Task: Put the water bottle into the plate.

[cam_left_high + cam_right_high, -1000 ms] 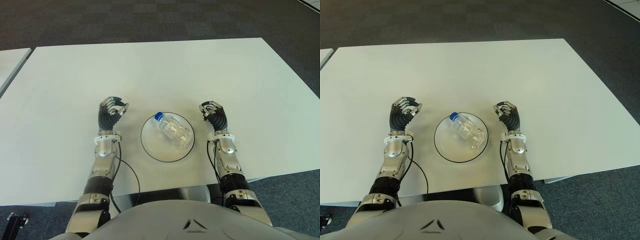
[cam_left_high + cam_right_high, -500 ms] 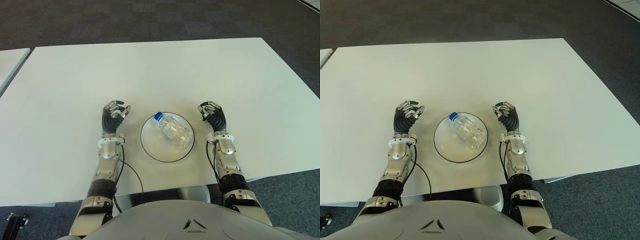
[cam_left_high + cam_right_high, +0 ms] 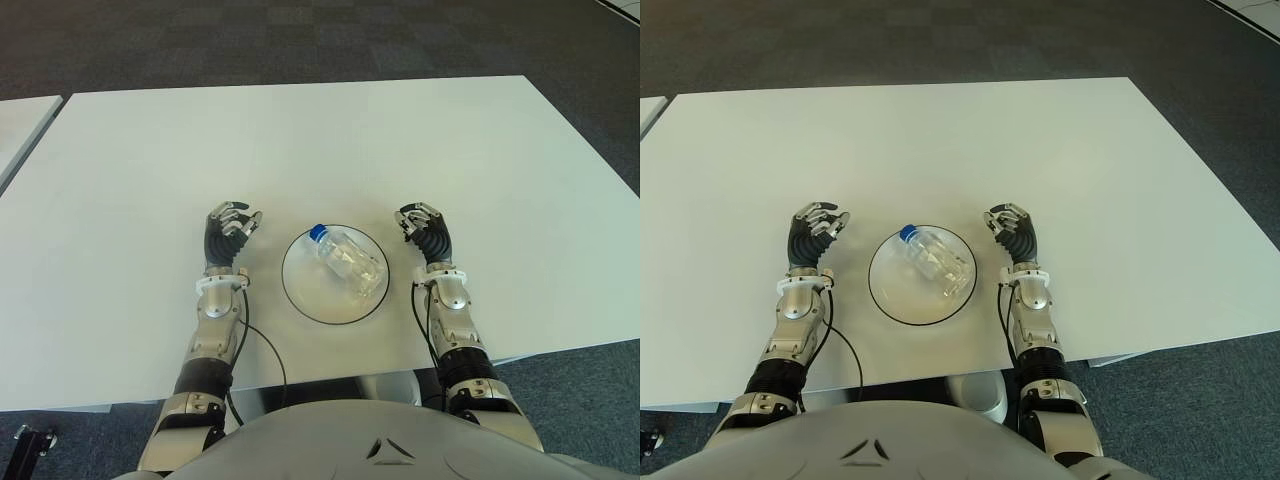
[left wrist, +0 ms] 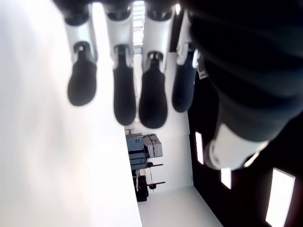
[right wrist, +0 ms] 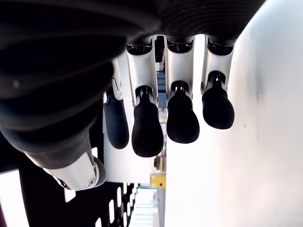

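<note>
A clear water bottle (image 3: 346, 261) with a blue cap lies on its side inside a white plate (image 3: 304, 293) with a dark rim, near the table's front edge. My left hand (image 3: 229, 227) shows just left of the plate, its fingers (image 4: 124, 92) relaxed and holding nothing. My right hand (image 3: 424, 226) shows just right of the plate, its fingers (image 5: 147, 125) also loose and empty. Neither hand touches the bottle or the plate.
The white table (image 3: 300, 140) stretches far ahead and to both sides. Another white table's corner (image 3: 18, 125) shows at the far left. Dark carpet (image 3: 300, 40) lies beyond the table.
My left hand has shifted slightly right and nearer to me, closer to the plate. The bottle, the plate and my right hand have stayed where they were.
</note>
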`<state>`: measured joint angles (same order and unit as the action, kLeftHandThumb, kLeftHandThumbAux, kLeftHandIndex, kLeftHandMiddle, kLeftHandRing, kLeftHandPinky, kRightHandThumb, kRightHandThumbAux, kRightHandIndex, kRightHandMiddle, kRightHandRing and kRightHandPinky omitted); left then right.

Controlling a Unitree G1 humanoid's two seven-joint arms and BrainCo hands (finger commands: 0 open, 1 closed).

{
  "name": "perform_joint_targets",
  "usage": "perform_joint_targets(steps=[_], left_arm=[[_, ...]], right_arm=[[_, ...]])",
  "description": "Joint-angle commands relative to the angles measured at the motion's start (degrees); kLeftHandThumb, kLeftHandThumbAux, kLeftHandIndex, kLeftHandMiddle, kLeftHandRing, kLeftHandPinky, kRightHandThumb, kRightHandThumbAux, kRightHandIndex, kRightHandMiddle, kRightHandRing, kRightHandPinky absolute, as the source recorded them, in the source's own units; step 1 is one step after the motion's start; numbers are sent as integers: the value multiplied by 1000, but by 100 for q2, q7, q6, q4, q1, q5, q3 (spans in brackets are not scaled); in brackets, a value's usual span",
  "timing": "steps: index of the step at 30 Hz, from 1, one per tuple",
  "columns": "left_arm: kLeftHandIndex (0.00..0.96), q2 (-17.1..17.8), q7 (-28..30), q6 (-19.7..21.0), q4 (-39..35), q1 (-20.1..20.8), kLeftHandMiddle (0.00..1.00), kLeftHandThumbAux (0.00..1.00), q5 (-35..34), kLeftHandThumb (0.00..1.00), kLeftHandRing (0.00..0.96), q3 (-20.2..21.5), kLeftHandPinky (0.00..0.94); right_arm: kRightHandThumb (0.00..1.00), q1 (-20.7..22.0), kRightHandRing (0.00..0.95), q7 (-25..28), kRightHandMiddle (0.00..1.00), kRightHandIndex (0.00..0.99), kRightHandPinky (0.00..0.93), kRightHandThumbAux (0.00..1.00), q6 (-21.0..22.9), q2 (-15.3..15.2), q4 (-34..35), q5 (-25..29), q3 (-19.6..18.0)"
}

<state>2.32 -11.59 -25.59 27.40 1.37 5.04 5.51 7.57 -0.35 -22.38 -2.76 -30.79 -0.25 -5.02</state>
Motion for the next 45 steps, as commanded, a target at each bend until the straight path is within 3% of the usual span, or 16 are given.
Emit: perform_joint_targets(steps=[1,12,23,45], left_arm=[[435,177,258,141,347,123,710,715,-62,705,705,0,690],[434,286,849,540,297,148,680,715,-306,706,670,-35,643],[434,160,984,708,324,223,673,713,-658,707,655,122,638],[435,117,955,641,292,214,686,714,-767,709,670,189,646]], right_arm=[[702,57,749,-36,760,439,732,730,-24,30,-88,-15,25],[702,47,749,-39,762,439,730,730,-37,46,-93,-19,40],[704,37,756,36,769,440,735,728,-84,30,-117,22,64],[704,5,758,-6,771,439,738,729,8,50,-47,24,55]])
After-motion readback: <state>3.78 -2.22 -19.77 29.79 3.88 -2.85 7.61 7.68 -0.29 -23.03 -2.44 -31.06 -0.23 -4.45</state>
